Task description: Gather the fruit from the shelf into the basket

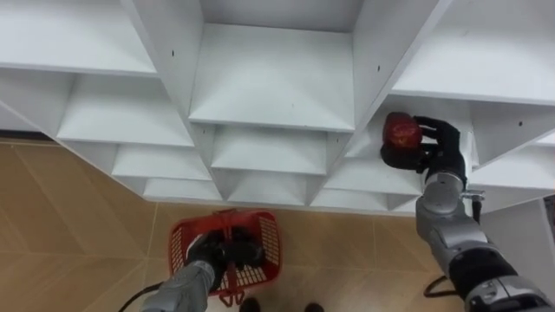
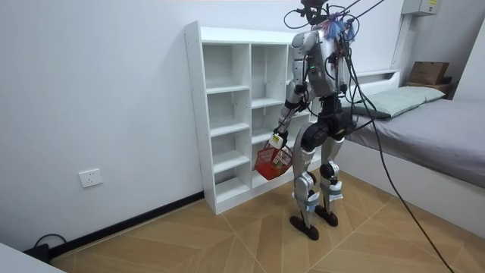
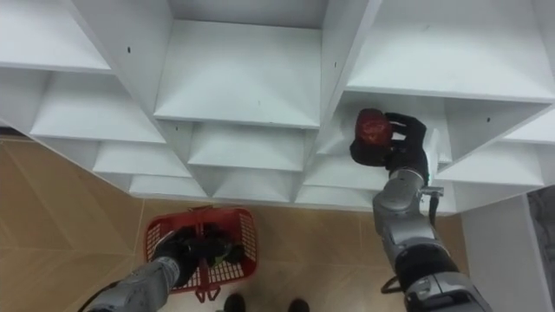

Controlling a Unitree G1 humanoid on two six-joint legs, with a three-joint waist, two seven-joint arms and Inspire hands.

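Right robot hand (image 1: pixel 440 143) is reaching up into a compartment on the right side of the white closet (image 1: pixel 269 87). The forearm is rising from the lower right. Its fingers are curling round a red fruit (image 1: pixel 401 130) and grasping it from the right. The fruit is sitting at the open front of that compartment, near the closet's upright divider. I cannot tell if it is touching the shelf board. The divider is standing just left of the fruit, with a shelf board overhead.

Left robot hand (image 1: pixel 212 251) is hanging low in front of the closet's bottom shelves, over the wood floor (image 1: pixel 69 225). It is clenching the handle of a red basket (image 1: pixel 269 238), and the basket is hanging from it with its opening facing up. The basket's contents are too dark to tell.

In the room view the robot is standing upright close to the closet, facing it, with the basket beside the closet's lower shelves. A bed (image 2: pixel 447 136) is lying on the far side of the robot from the closet. A wall outlet (image 2: pixel 91 178) is sitting low on the wall, to the room view's left of the closet.

The fruit is looking roundish with no clear long axis. I cannot tell which way its stem end is pointing.
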